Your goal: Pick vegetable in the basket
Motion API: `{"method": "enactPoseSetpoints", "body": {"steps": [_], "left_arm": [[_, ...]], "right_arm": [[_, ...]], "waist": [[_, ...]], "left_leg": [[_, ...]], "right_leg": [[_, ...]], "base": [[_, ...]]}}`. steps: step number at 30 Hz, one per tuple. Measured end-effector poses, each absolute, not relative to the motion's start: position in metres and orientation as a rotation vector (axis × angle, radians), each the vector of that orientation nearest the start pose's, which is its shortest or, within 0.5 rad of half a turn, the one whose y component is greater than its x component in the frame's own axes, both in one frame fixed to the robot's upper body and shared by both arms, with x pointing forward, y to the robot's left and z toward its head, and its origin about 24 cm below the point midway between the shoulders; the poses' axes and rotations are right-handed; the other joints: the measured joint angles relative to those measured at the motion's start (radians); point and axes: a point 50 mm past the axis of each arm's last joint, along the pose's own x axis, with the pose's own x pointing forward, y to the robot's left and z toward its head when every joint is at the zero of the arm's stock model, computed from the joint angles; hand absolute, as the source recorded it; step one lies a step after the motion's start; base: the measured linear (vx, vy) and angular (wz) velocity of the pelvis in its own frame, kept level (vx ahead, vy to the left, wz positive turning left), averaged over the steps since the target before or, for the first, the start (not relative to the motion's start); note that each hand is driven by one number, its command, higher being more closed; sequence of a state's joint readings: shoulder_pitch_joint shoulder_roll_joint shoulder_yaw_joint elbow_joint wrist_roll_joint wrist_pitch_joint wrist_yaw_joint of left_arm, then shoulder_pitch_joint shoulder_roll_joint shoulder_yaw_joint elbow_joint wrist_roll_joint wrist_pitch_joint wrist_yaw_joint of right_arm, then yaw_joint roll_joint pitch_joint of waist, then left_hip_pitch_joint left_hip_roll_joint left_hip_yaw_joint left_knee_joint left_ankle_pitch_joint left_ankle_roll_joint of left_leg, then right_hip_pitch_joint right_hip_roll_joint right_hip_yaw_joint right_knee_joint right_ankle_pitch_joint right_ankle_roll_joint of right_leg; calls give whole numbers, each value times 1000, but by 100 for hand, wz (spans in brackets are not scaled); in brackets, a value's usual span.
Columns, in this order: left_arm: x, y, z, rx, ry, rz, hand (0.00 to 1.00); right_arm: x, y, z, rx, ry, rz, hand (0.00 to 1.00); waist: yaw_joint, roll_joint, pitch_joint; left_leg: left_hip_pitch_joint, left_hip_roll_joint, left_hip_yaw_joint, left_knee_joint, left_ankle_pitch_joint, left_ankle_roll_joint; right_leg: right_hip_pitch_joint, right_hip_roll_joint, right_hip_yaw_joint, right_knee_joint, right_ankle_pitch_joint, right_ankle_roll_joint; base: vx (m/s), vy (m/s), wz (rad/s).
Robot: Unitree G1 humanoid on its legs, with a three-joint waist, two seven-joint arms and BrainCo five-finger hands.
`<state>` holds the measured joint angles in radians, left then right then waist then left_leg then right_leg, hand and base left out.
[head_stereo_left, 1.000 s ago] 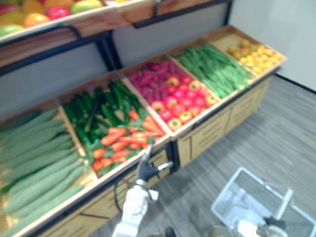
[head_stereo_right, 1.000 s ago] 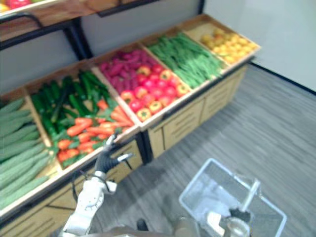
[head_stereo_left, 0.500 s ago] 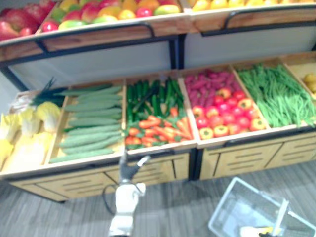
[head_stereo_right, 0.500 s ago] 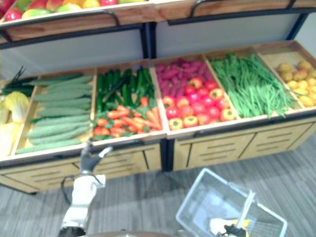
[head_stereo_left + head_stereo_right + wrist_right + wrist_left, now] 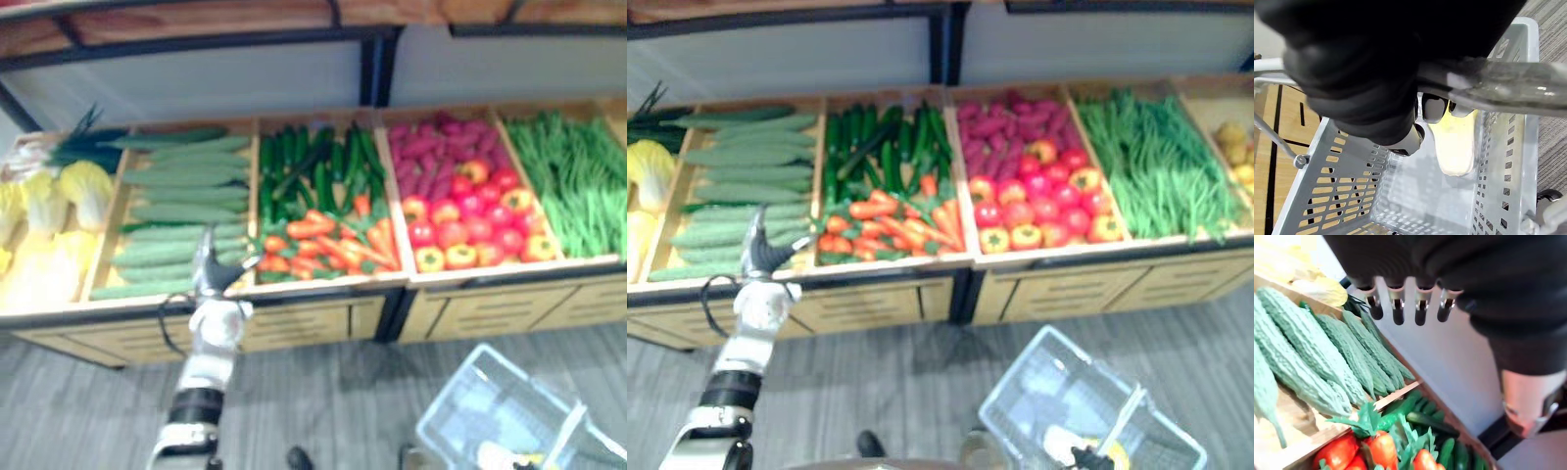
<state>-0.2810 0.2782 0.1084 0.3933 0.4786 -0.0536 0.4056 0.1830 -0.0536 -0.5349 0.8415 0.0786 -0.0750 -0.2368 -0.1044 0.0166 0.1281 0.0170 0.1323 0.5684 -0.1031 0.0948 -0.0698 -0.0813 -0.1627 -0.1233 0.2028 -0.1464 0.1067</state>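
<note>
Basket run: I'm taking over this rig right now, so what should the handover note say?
Left hand: open, holding nothing, raised at the front edge of the bin of bitter gourds, beside the carrots.
Right hand: shut on the basket handle, holding the basket above the floor.
Done: one pale yellow item lies in the basket.
To do: pick a vegetable from the wooden stand and place it in the basket.
</note>
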Motion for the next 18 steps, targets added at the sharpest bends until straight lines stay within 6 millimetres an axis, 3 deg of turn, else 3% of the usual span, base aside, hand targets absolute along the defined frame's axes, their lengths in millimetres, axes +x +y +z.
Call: {"method": "enactPoseSetpoints", "body": {"steps": [3,8,9,14,18], "left_arm": [[310,223,73,792,-145,405,0],[326,205,100,845,-267,359,0],[329,203,107,864,-291,353,0],[343,205,130,982,-355,359,0],[353,206,149,1047,-397,382,0]], "right_arm": [[71,-270,-135,88,903,-855,100],[95,-266,-131,81,854,-807,100],[107,-264,-128,81,825,-791,100],[133,-259,-116,49,739,-739,100],[143,-256,-110,29,687,-712,100]], "waist": [[-3,23,9],[-17,21,62],[-28,20,93],[-25,30,140],[-26,30,172]], "left_leg": [[-12,13,10,4,9,-13],[-59,27,29,5,20,-13],[-76,28,34,5,25,-11],[-128,32,74,5,32,-4],[-142,32,84,4,35,0]], "right_leg": [[-2,20,3,-30,19,-8],[-46,38,21,-66,59,-15],[-64,37,25,-68,69,-14],[-130,40,55,-82,102,-12],[-146,40,67,-88,112,-10]], "base": [[58,-44,-12],[-18,-15,-14],[-43,4,-6],[-35,11,-17],[-2,14,-8]]}}
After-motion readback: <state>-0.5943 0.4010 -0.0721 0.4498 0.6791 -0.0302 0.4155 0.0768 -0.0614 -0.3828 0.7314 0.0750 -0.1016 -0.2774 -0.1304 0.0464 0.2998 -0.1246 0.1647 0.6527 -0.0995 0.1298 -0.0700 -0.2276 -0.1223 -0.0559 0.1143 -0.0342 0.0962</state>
